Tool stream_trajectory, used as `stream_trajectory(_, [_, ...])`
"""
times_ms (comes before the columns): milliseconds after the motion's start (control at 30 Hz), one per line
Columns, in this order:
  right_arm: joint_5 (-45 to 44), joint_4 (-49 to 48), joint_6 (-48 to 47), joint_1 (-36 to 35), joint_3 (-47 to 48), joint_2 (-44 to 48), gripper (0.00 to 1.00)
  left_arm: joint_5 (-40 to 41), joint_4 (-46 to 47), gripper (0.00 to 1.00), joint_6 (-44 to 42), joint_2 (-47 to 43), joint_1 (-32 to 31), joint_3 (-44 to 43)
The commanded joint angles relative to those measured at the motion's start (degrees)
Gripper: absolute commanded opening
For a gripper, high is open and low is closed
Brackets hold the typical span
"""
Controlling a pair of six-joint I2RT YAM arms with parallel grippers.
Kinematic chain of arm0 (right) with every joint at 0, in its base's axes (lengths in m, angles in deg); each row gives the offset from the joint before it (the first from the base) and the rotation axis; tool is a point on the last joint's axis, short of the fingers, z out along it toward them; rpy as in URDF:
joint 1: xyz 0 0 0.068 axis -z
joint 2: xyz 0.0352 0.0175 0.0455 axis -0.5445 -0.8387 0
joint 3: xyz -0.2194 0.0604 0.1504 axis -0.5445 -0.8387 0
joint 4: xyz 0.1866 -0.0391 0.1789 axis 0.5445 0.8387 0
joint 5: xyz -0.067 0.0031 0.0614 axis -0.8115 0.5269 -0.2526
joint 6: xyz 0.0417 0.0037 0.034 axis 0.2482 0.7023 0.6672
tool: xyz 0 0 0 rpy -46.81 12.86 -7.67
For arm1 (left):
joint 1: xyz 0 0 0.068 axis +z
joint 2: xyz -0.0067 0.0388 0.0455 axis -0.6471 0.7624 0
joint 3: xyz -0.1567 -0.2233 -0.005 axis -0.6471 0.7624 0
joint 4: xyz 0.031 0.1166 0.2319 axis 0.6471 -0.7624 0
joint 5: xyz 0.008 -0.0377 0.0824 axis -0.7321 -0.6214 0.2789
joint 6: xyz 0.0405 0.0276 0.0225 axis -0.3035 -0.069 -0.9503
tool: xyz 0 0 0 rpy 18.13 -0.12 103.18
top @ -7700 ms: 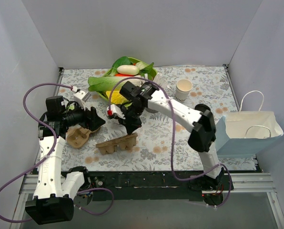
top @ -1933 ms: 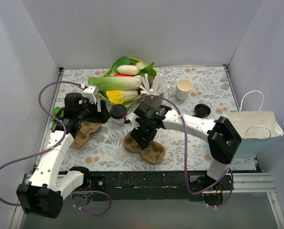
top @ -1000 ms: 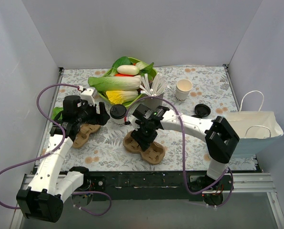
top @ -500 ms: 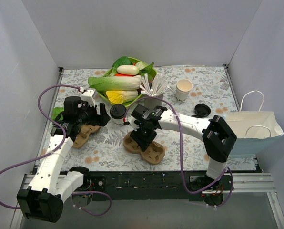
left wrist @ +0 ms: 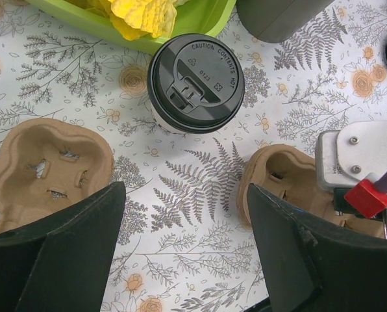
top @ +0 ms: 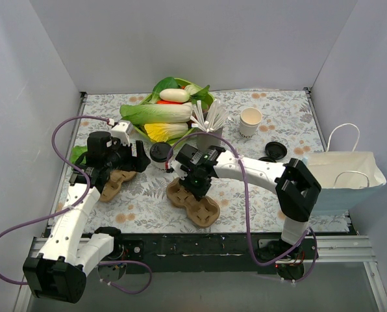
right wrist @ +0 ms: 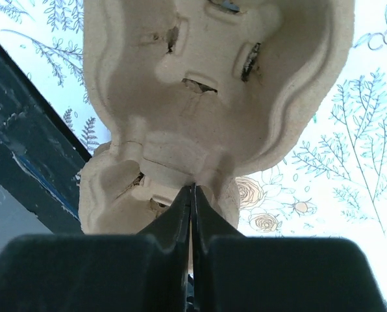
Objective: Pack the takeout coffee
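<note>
While the coffee waits outside any carrier, the stock on the floral-print counter point(top: 245, 203) reads as follows.

**Brown moulded-pulp two-well cup carriers: two.**
- The near carrier point(top: 197, 203) lies wells-up at 6 o'clock of the counter's middle. The right gripper point(right wrist: 192, 192) has its jaws pressed together on the thin ridge between the wells, in my judgement to steady or place it beside the cup.
- The left carrier point(top: 109, 187) lies at 9 o'clock, beneath the left wrist.

**Cream-white paper cups: two.**
- The lidded cup point(top: 160, 153), with its round black plastic sip lid seated, is the takeout coffee. It stands upright on the counter just left of the middle, between the two carriers and in neither.
- The left gripper point(left wrist: 185, 195) hovers close, jaws wide apart and holding nothing, with the cup just ahead of the gap. I judge it is placed to close on the cup and lift it into a well.
- The open cup point(top: 250, 121) has no lid and stands at 1 o'clock, well apart.

**Loose round black plastic lids: one certain.** The loose lid point(top: 276, 151) lies toward 3 o'clock; whether the dark shape beside it is a second lid, I cannot tell.

**White paper bag with looped handles point(top: 339, 175): one.** It sits at the 3 o'clock edge and is probably the final destination.

**Grey metal cup of white straws point(top: 206, 136): one**, at 12 o'clock.

**Green plastic bowl of vegetables point(left wrist: 193, 23): one**, at 11 o'clock.
</note>
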Motion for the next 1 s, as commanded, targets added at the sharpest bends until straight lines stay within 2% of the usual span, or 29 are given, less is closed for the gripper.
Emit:
stream_trajectory(0, [-2.1,-0.01,-2.85,-0.2,2.45,1.0,0.01,-0.72,1.3,0.76,-0.71,-0.04,0.25,0.41])
stream_trajectory(67, [-0.71,0.43,-3.2,0.5,3.42,1.71,0.03,-0.64,1.91,0.76,-0.72,-0.04,0.25,1.1])
stream_trajectory(133, [1.66,0.7,-2.33,1.21,3.51,2.06,0.22,-0.73,2.36,0.76,-0.72,0.14,0.25,1.55])
stream_trajectory(233, [2.03,0.7,-2.76,1.3,2.63,2.32,0.27,-0.99,3.23,0.76,-0.63,0.84,0.25,1.81])
stream_trajectory(333, [0.72,0.61,-3.91,2.0,1.93,1.88,0.38,-1.52,3.5,0.76,-0.72,1.28,0.25,1.9])
stream_trajectory(467, [1.59,0.43,-4.34,4.37,2.36,1.18,0.4,-2.04,3.41,0.76,-0.89,1.98,0.25,1.73])
stream_trajectory(567, [0.54,0.08,-6.1,5.51,2.63,0.83,0.47,-2.31,3.5,0.76,-0.98,1.99,0.25,1.81])
stream_trajectory(700, [-0.43,-0.62,-8.21,7.36,8.05,-0.31,0.51,-2.4,3.59,0.76,-0.98,1.9,0.25,1.9])
stream_trajectory(833, [2.56,0.78,-7.6,6.4,12.81,0.39,0.5,-2.4,3.59,0.76,-0.98,1.55,0.25,1.99])
stream_trajectory(967, [6.59,2.36,-5.14,3.06,10.73,2.49,0.54,-2.48,3.5,0.76,-0.98,1.46,0.25,1.9])
